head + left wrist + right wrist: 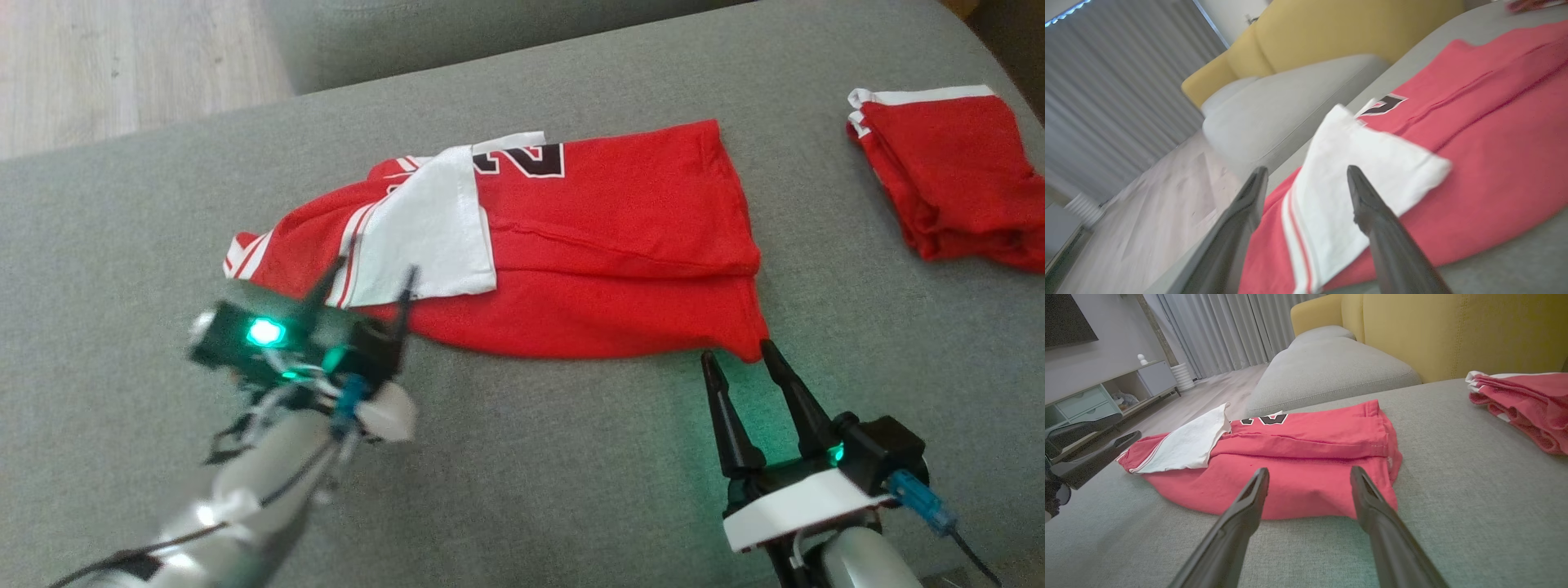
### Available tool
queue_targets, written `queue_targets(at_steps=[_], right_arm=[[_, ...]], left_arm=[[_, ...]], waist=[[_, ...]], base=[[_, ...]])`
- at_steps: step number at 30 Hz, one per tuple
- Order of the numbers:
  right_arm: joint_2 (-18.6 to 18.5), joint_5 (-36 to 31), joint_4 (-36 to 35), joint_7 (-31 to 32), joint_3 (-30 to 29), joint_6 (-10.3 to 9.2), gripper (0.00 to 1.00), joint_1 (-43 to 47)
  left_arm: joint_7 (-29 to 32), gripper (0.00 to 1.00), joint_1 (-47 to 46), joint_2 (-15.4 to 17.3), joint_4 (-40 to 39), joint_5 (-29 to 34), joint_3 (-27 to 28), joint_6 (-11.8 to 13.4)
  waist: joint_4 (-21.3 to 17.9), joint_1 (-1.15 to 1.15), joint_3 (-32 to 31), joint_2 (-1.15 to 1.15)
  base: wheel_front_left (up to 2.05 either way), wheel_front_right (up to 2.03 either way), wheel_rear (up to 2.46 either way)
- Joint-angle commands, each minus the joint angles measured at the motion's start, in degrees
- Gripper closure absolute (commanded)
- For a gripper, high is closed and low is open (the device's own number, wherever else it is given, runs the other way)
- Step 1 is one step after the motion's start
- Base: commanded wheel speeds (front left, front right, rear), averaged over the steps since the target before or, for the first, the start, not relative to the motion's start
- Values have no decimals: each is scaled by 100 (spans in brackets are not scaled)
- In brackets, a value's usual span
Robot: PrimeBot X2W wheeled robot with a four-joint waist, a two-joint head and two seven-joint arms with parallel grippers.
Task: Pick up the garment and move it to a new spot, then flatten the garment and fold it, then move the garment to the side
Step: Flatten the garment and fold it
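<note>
Lying on grey cushion: red garment, yellow backrest behind.

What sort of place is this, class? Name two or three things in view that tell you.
Most likely a home living room: a grey upholstered sofa seat with a yellow backrest, long curtains, a wooden floor, and a low media cabinet by the wall.

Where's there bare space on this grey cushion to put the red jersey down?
Bare cushion lies in front, between the left gripper and right gripper, in the gap between the red jersey and the folded red garment, and left of the jersey's sleeve. The far right corner is crowded.
</note>
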Motion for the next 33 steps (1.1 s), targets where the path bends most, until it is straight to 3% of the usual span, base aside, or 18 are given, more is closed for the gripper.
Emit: queue_targets(at_steps=[1, 10, 16, 26, 29, 33], right_arm=[[-39, -26, -166, -22, 148, -4, 0, -207], [-64, -9, -144, -22, 256, -4, 0, -360], [-89, -1, -128, -22, 320, -4, 0, -438], [-104, 6, -137, -22, 346, -4, 0, -456], [-109, 7, -137, -22, 343, -4, 0, -461], [-113, -2, -127, -22, 341, -4, 0, -462]], left_arm=[[-60, 0, -224, 29, -248, 169, -2, 14], [272, 0, -521, -585, 29, 631, -767, -340], [466, 0, -791, -826, 699, 715, -861, -278], [328, 0, -973, -1054, 1522, 599, -872, -399], [214, 7, -1038, -1107, 1645, 567, -843, -370], [126, 26, -1092, -1177, 1790, 481, -790, -390]], waist=[[15, 0, 49, 0], [-65, 0, 232, 0], [-209, 0, 326, 0], [-340, 0, 408, 0], [-349, 0, 415, 0], [-343, 0, 413, 0]], base=[[0, 0, 0], [0, 0, 0], [0, 0, 0], [0, 0, 0], [0, 0, 0], [0, 0, 0]])
